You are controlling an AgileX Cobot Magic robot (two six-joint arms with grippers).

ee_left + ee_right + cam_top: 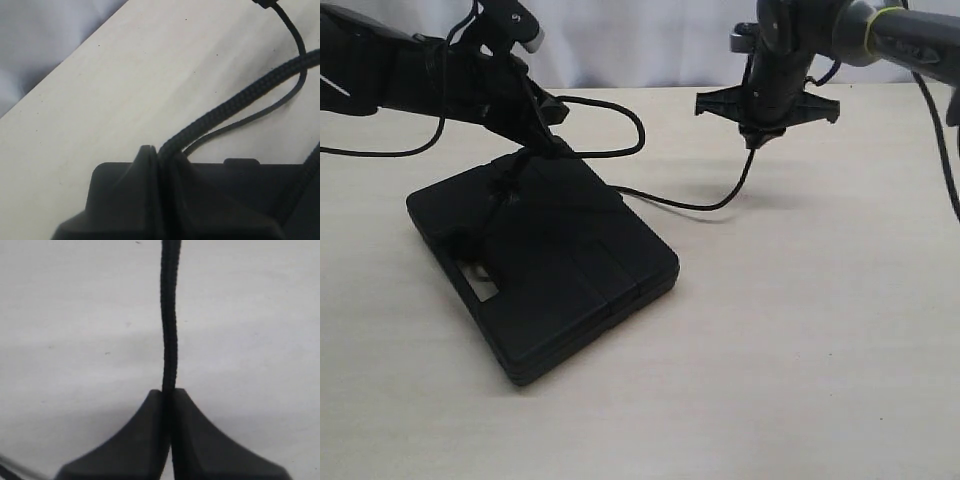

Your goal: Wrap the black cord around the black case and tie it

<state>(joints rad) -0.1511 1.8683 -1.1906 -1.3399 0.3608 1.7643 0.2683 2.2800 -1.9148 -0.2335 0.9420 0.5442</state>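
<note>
**Both claws pinched shut on the black cord; case lies flat on the table**

A pale, wood-grain table [800, 380] fills the scene, with a white cloth backdrop [640, 40] hanging behind its far edge. The black case [560, 270] lies flat left of centre, its handle slot towards the near left.

The left gripper [555, 145] sits at the case's far edge, and the right gripper [757, 140] hangs raised above the table to the right. The black cord [700, 205] sags from the right gripper down to the table and runs back to the case. Another stretch loops out to the right of the left gripper. Where it crosses the lid, black on black, cannot be told.

Only the wrist views settle the grips. The left shows the jaws closed, with the braided cord rising from between them. The right shows the same pinch against bare tabletop.
</note>
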